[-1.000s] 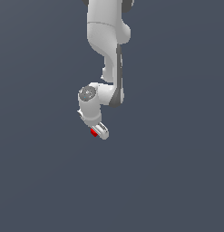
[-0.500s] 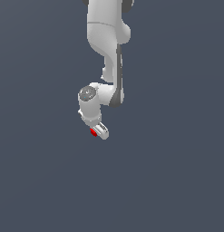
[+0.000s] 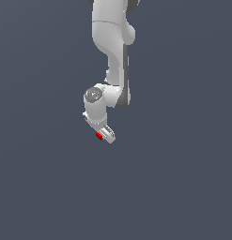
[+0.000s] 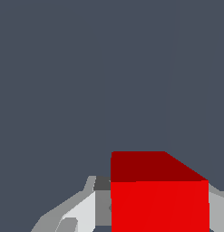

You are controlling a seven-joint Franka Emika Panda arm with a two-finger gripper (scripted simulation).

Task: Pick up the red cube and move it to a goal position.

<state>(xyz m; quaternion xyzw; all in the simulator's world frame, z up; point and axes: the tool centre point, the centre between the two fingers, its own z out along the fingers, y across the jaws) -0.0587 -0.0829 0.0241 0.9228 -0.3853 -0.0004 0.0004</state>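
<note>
Between the fingers [image 3: 108,134] at the arm's lowest point sits the red cube [image 3: 99,136], gripped on both sides, as your wrist view confirms [image 4: 159,199]. You appear to have the pickup done; carrying it to the goal remains, and no goal marker is visible.

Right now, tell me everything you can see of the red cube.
The red cube is a plain, bright red solid with flat, unmarked faces; in the wrist view one face is lit and another looks darker. It sits between the white gripper fingers, which flank it on both sides. In the exterior view only a small red sliver shows at the fingertips, much smaller than the gripper. Whether it rests on any surface cannot be told.
</note>
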